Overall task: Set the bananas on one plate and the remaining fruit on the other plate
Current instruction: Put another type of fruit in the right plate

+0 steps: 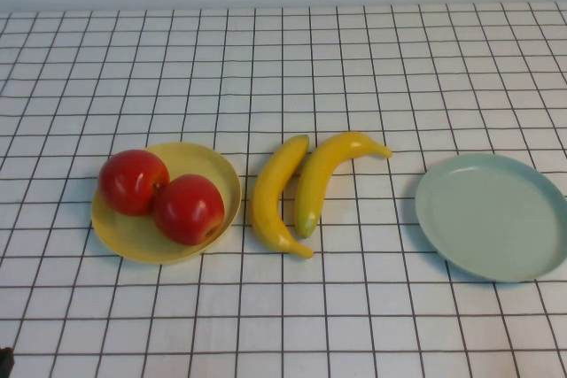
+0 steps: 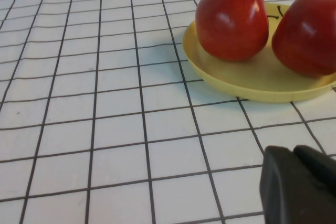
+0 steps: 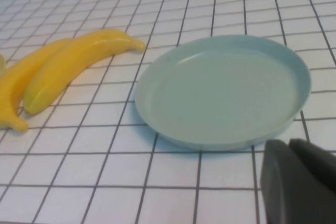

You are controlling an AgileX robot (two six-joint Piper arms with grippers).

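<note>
Two red apples (image 1: 133, 181) (image 1: 189, 209) lie on the pale yellow plate (image 1: 213, 161) at the left. Two yellow bananas (image 1: 273, 196) (image 1: 323, 176) lie side by side on the cloth in the middle. The pale blue-green plate (image 1: 492, 214) stands empty at the right. My left gripper (image 2: 293, 150) is shut and empty, low over the cloth, short of the yellow plate (image 2: 252, 85) and its apples (image 2: 231, 19) (image 2: 307, 30). My right gripper (image 3: 287, 142) is shut and empty, just short of the blue-green plate (image 3: 226, 90), with the bananas (image 3: 73, 64) beyond it to one side.
A white cloth with a black grid (image 1: 283, 68) covers the whole table. A pale wall runs along the far edge. Both arms sit at the near edge, outside the high view.
</note>
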